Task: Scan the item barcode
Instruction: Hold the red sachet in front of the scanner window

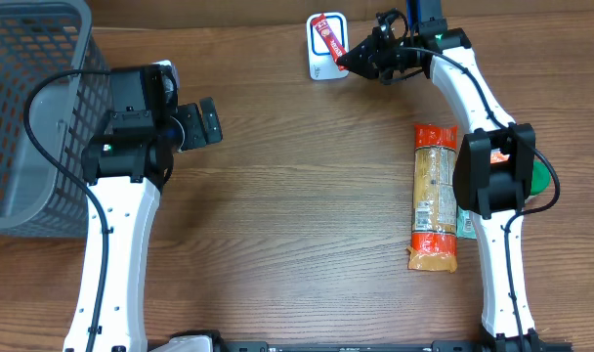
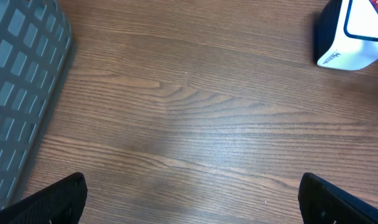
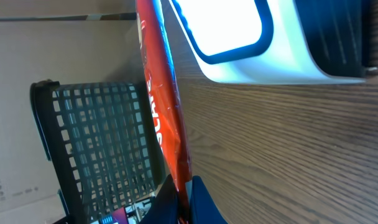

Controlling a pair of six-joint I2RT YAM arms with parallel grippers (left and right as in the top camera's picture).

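Observation:
A thin red packet (image 1: 328,39) hangs edge-on over the white barcode scanner (image 1: 318,61) at the table's far middle. My right gripper (image 1: 354,59) is shut on the packet's end. In the right wrist view the red packet (image 3: 164,106) rises from between the closed fingers (image 3: 186,202), right beside the scanner's bright window (image 3: 232,25). My left gripper (image 1: 204,124) stands open and empty over bare wood next to the basket. Its two fingertips (image 2: 52,202) sit far apart in the left wrist view, where the scanner (image 2: 354,34) shows at the top right.
A grey mesh basket (image 1: 28,117) fills the left side of the table. A long orange snack package (image 1: 434,196) lies on the right, with a green item (image 1: 543,181) partly hidden under the right arm.

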